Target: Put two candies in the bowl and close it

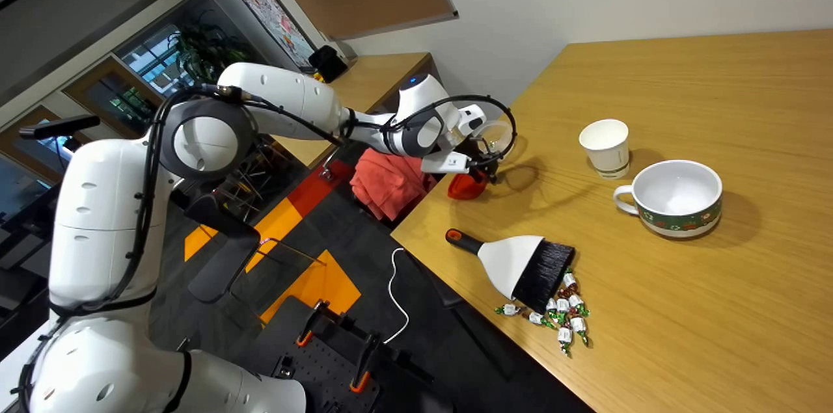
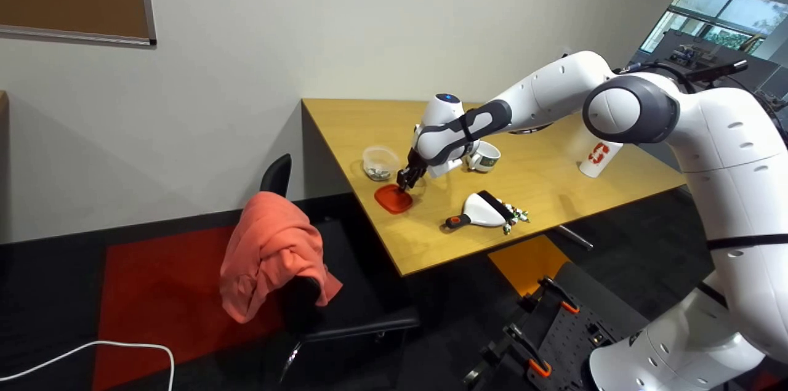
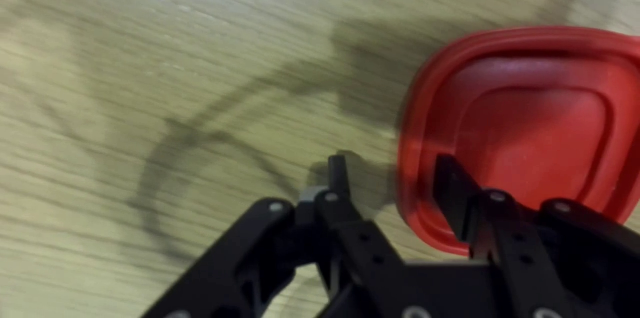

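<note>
A red rounded-square lid [image 3: 545,132] lies on the table near its end; it also shows in both exterior views [image 1: 466,187] [image 2: 394,199]. My gripper [image 3: 392,168] is open, with the lid's near edge between its fingers. One finger is over the lid, the other over bare table. A clear plastic tub [image 2: 380,160] stands beside the lid, with small whitish-green pieces, like candies, inside. The gripper partly covers the tub in an exterior view [image 1: 498,135]. No black bowl shows. A pile of wrapped candies [image 1: 565,319] lies by the table's front edge [image 2: 518,214].
A brush [image 1: 511,263] with white body, black bristles and dark handle lies between lid and candies. A white paper cup [image 1: 605,146] and a white mug with green band [image 1: 677,195] stand farther along. A chair with a coral cloth [image 2: 277,249] is beside the table's end.
</note>
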Motion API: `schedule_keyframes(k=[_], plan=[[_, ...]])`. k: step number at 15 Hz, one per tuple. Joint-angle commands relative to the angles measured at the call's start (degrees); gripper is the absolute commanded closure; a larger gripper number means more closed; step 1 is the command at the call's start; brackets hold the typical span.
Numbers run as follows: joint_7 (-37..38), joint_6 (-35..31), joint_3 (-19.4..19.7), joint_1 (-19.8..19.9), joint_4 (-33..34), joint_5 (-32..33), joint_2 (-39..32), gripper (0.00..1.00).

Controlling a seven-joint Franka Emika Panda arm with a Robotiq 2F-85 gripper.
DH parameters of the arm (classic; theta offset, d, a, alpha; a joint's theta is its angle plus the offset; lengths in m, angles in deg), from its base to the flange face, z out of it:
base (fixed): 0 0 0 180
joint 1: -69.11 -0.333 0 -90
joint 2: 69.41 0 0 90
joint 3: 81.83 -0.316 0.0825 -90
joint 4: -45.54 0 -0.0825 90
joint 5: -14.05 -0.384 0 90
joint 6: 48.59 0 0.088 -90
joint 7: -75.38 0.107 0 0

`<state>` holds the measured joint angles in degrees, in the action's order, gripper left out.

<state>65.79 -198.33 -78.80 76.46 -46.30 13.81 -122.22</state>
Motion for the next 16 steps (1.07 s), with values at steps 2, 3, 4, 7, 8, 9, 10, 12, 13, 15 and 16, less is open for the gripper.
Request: schedule_keyframes(k=[2,3,4,7,8,9,10,12,13,15,16], plan=[[1.4,2.81,0.4,-0.95,3.11,1.53,-1.7,0.81],[1.39,2.93,0.38,-1.03,3.33,1.51,-1.85,0.86],[1.39,2.96,0.38,-1.09,3.49,1.5,-2.02,0.88],[1.42,3.11,0.46,-1.18,3.76,1.53,-2.3,0.84],[1.47,3.2,0.54,-1.21,3.89,1.57,-2.44,0.84],[1.54,3.29,0.62,-1.25,3.95,1.62,-2.53,0.84],[1.63,3.3,0.65,-1.28,3.72,1.6,-2.31,0.96],[1.61,2.26,0.46,-1.34,1.95,1.47,-0.59,0.98],[1.49,1.53,0.28,-1.39,0.68,1.4,0.65,1.0],[1.15,0.75,0.0,-1.37,-0.44,1.32,1.83,0.98],[1.05,0.95,-0.09,-1.44,-0.89,1.33,2.43,0.98]])
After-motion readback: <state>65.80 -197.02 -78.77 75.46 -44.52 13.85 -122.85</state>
